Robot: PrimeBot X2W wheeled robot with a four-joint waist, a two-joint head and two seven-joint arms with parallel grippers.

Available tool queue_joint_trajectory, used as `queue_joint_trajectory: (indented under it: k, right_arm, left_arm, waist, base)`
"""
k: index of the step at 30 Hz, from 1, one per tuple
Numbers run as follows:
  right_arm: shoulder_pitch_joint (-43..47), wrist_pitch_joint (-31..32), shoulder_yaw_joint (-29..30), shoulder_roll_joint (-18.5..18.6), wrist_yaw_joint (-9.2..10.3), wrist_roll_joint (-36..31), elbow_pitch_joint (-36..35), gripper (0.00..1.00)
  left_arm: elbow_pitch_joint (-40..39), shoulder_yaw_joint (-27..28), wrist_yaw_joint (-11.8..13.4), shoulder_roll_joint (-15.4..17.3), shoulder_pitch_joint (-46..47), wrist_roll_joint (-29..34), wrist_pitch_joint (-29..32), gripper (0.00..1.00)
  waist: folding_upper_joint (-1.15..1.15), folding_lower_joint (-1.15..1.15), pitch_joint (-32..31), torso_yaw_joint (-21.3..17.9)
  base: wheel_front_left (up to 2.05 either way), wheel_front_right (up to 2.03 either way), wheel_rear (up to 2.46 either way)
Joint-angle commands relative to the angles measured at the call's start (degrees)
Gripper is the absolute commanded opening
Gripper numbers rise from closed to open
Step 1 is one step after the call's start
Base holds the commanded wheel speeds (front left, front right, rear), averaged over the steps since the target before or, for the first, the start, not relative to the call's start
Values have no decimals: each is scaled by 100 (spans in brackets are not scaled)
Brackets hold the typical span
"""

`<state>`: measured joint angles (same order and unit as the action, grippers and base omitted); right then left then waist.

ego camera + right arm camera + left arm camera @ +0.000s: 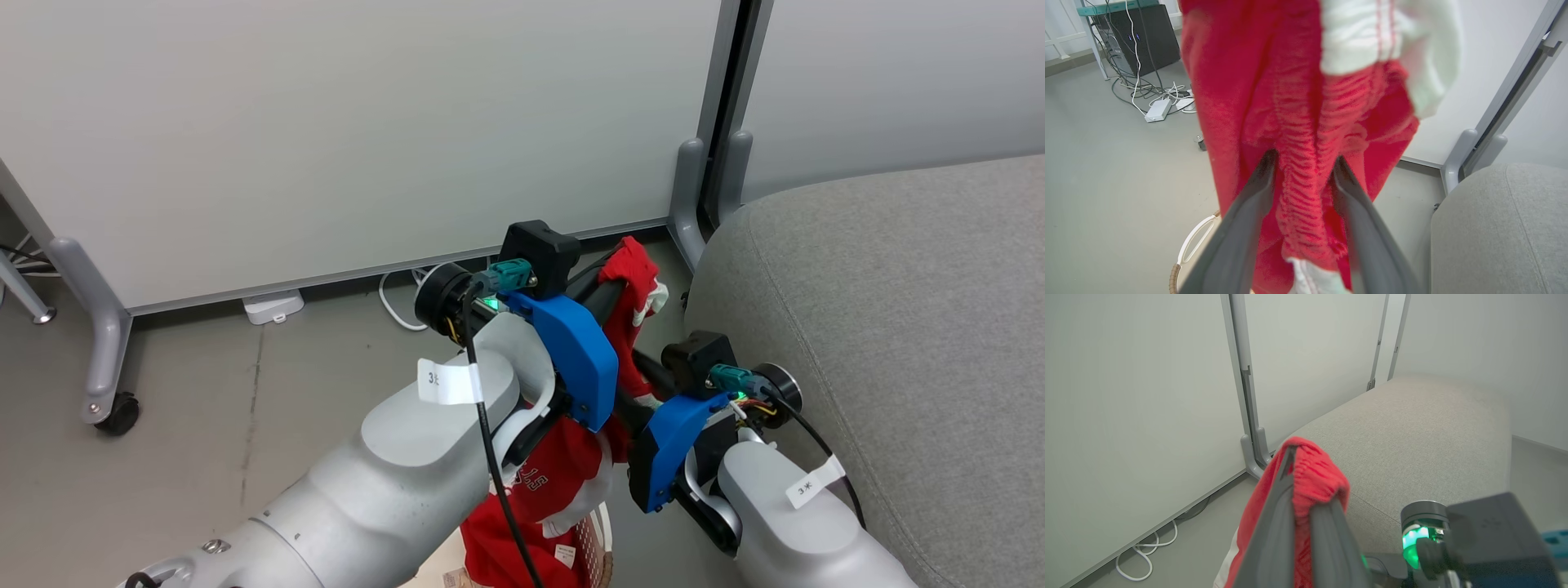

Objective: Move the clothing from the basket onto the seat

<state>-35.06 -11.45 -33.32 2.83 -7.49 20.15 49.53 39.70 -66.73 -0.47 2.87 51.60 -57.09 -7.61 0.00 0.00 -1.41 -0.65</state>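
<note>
Vertically the clothing [571,461] hangs, top end clenched in the left tool [1308,490], right tool [1304,157] parted around it.

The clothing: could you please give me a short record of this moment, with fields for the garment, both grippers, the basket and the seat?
clothing: red with white trim, hanging in the air, not yet laid down
left gripper: shut on the clothing's top edge, held high
right gripper: open, fingers either side of a gathered fold lower down
basket: low, under the hanging clothing
seat: grey cushion to the robot's right, close beside both arms
progress: transfer under way, nothing placed yet
</note>
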Motion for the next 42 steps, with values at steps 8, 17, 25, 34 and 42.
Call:
queue_joint_trajectory:
  k: [8,17,25,34,42]
  right_arm:
    - [-183,-192,-223,11,-1,219,217,0]
    - [-204,-291,-323,11,-1,415,360,0]
    - [-238,-330,-408,11,-1,494,445,0]
    - [-286,-367,-433,11,-1,515,497,0]
    - [-337,-379,-336,11,-1,501,485,0]
  left_arm:
    - [121,-128,58,2,139,-153,-81,0]
    - [212,-216,117,2,185,-283,-165,0]
    - [259,-291,137,3,221,-374,-231,100]
    - [364,-372,143,3,252,-433,-274,100]
    - [595,-380,49,6,53,-414,-488,100]
  waist:
    - [0,0,-20,-37]
    - [0,0,-30,-83]
    - [0,0,-14,-120]
    - [0,0,-6,-126]
    - [0,0,17,-124]
  base:
    - [0,0,0]
    - [0,0,0]
    - [0,0,0]
    - [0,0,0]
    - [0,0,0]
